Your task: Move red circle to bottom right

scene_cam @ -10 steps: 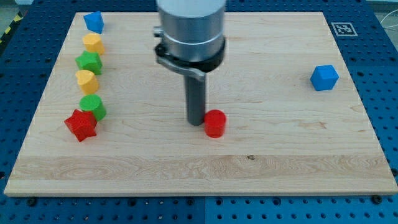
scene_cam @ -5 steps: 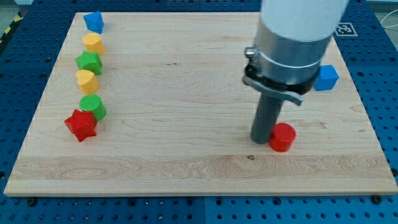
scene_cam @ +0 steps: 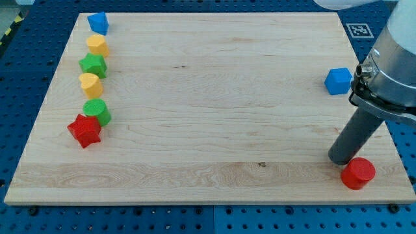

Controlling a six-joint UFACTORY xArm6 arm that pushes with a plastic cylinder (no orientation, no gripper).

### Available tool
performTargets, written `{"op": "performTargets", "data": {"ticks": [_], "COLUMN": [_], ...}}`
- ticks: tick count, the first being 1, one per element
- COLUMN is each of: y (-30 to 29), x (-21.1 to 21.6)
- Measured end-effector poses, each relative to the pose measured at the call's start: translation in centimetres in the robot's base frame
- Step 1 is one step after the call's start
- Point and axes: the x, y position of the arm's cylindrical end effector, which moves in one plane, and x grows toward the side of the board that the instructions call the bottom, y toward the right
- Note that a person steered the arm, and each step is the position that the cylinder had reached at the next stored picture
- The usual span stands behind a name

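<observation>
The red circle [scene_cam: 358, 173] lies near the board's bottom right corner. My tip [scene_cam: 340, 159] rests on the board just up and to the left of it, touching or nearly touching its edge. The dark rod rises from there toward the view's upper right, under the grey arm body.
A blue block [scene_cam: 338, 81] sits at the right, just left of the arm body. Down the left side run a blue block [scene_cam: 98, 23], a yellow block [scene_cam: 97, 45], a green block [scene_cam: 93, 65], a yellow block [scene_cam: 90, 84], a green cylinder [scene_cam: 97, 112] and a red star [scene_cam: 84, 130].
My tip has pushed the red circle from the board's middle to the right and downward, to the bottom right corner. The other blocks have not moved.
</observation>
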Motion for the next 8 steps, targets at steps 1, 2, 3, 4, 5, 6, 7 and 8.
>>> {"op": "performTargets", "data": {"ticks": [1, 2, 3, 4, 5, 6, 7, 8], "y": [-4.6, -4.2, -2.7, -1.8, -0.4, 2.4, 3.7, 4.7], "x": [1.0, 4.7, 5.9, 5.8, 5.9, 5.8, 5.9, 5.9]}}
